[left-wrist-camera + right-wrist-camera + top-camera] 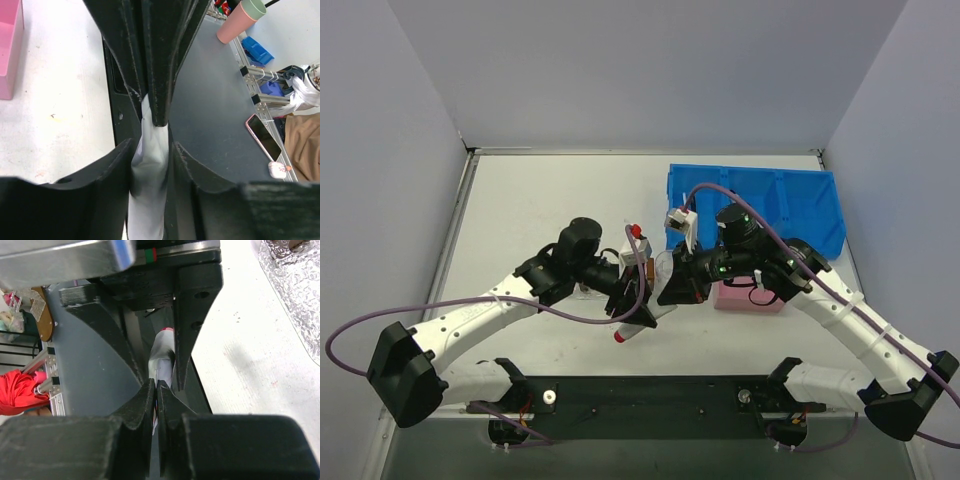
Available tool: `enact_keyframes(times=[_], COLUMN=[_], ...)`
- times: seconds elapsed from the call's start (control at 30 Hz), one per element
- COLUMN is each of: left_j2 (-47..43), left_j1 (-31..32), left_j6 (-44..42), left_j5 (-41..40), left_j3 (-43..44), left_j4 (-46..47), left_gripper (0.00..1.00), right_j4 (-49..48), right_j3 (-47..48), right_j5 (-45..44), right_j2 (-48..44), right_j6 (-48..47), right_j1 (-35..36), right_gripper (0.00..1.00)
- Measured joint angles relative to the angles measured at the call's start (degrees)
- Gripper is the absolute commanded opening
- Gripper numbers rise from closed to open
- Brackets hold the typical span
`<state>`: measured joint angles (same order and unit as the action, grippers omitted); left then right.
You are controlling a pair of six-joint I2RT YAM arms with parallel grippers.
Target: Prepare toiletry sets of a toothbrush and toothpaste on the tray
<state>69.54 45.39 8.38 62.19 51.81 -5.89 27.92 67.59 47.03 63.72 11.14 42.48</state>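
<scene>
A white toothpaste (631,329) tube with a red cap hangs between my two grippers over the table's near middle. My left gripper (636,306) has its fingers pressed against both sides of the tube's body (149,170). My right gripper (666,293) is shut on the tube's flat crimped end (163,352). In the left wrist view the right fingers (159,100) come down from above onto that end. A small brown item lies just behind the grippers. The clear tray (666,263) lies under the arms, and its crinkled edge (295,275) shows. No toothbrush is in view.
A blue compartmented bin (770,200) stands at the back right. A pink box (750,297) sits under the right arm, also in the left wrist view (9,50). The black base bar (650,392) runs along the near edge.
</scene>
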Motion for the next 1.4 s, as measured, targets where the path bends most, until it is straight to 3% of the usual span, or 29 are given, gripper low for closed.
enact_keyframes(times=[0.13, 0.27, 0.4, 0.5, 0.6, 0.87, 1.4], left_j2=[0.35, 0.39, -0.11, -1.53, -3.63, -7.80, -9.92], left_j1=[0.02, 0.02, 0.02, 0.02, 0.02, 0.00, -1.11], left_j6=[0.02, 0.31, 1.31, 2.73, 4.48, 7.56, 9.27], left_j5=[0.09, -0.46, -2.21, -4.24, -6.45, -10.05, -14.03], left_j3=[0.00, -0.02, -1.09, -3.02, -4.87, -6.78, -7.63], left_j4=[0.07, 0.07, 1.70, 4.13, 6.93, 13.03, 15.76], left_gripper=[0.23, 0.16, 0.12, 0.10, 0.10, 0.10, 0.10], right_j4=[0.28, 0.42, 0.55, 0.15, -1.07, -7.54, -12.37], right_j3=[0.20, 0.26, 0.28, 0.35, 0.35, -2.05, -4.50], right_j5=[-0.20, -1.03, -2.43, -3.89, -4.79, -4.55, -3.21], right_j2=[0.04, 0.04, 0.04, 0.02, -0.13, -2.01, -2.45], right_j6=[-0.42, -0.50, -0.13, 0.81, 1.95, 5.73, 9.05], right_j1=[0.04, 0.04, 0.04, -0.20, -0.63, -0.87, -0.87], right_gripper=[0.00, 0.00, 0.27, 0.41, 0.47, 0.47, 0.35])
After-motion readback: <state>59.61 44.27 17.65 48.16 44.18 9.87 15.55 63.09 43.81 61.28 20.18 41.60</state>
